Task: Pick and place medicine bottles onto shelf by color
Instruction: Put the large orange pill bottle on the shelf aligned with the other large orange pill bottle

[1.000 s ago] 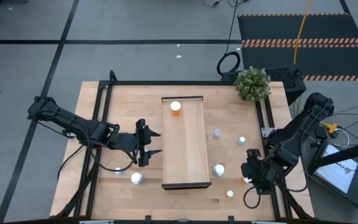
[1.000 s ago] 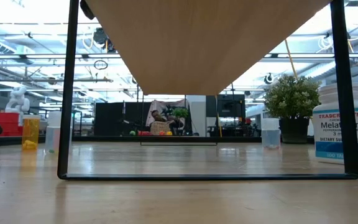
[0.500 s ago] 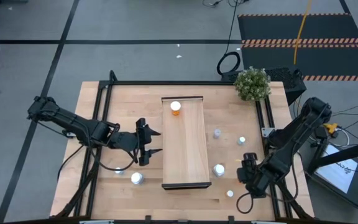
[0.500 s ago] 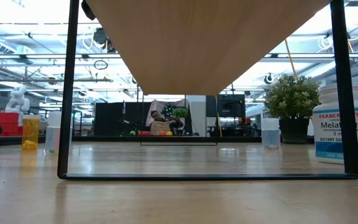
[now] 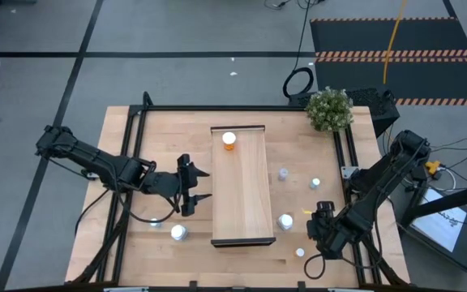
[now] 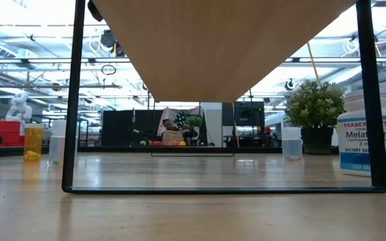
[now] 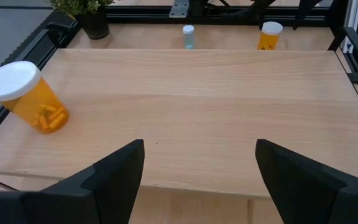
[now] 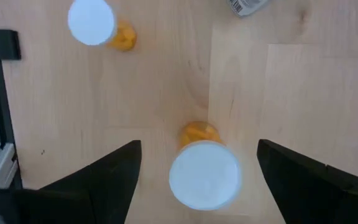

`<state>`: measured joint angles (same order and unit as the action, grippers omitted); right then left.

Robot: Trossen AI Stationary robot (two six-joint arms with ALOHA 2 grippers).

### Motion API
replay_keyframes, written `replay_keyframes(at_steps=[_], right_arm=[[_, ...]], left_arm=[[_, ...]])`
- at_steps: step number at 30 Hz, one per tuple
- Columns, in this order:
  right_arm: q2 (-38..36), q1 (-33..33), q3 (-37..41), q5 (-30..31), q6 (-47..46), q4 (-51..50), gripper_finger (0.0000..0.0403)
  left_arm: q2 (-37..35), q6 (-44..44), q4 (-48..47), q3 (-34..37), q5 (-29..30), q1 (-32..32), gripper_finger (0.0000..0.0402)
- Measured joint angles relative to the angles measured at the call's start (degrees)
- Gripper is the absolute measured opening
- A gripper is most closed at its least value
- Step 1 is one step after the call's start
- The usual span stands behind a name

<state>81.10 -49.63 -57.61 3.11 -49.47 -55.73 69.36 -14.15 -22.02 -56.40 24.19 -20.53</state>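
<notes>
Seen from above: a light-wood bench [image 5: 144, 162], and at its centre the long shelf [image 5: 242, 191], laid lengthwise from 12 to 6 o'clock. Carried one orange bottle [image 5: 229, 141] at its 12 o'clock end, standing upright, likely the start of the orange group. Loose bottles scattered at 3 to 5 o'clock of the shelf: a blue-grey one [image 5: 283, 173], a white one [image 5: 285, 221] just beside the shelf edge, another orange bottle [image 5: 305, 212] near it. Two white-capped bottles [image 5: 177, 232] at 7 o'clock.

Right gripper [image 8: 197, 186] poised over the 5 o'clock corner, spread wide, straddling the orange target bottle [image 8: 204, 171] from above without touching it, probably lined up to descend. Left gripper [image 7: 197, 174] parked at 9 o'clock of the shelf, also wide, holding nothing, facing across it.
</notes>
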Motion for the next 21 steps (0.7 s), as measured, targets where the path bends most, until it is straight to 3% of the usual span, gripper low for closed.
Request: replay_keyframes(at_steps=[13, 21], right_arm=[[0.0, -3.3, 5.5, -0.2, -7.0, 2.8, 0.0317], [0.0, -3.4, 5.5, 0.0, -6.3, 2.8, 0.0265]], left_arm=[[0.0, 0.4, -0.1, 0.0, 0.0, 0.0, 0.031], [0.0, 0.3, -0.1, 0.0, 0.0, 0.0, 0.031]])
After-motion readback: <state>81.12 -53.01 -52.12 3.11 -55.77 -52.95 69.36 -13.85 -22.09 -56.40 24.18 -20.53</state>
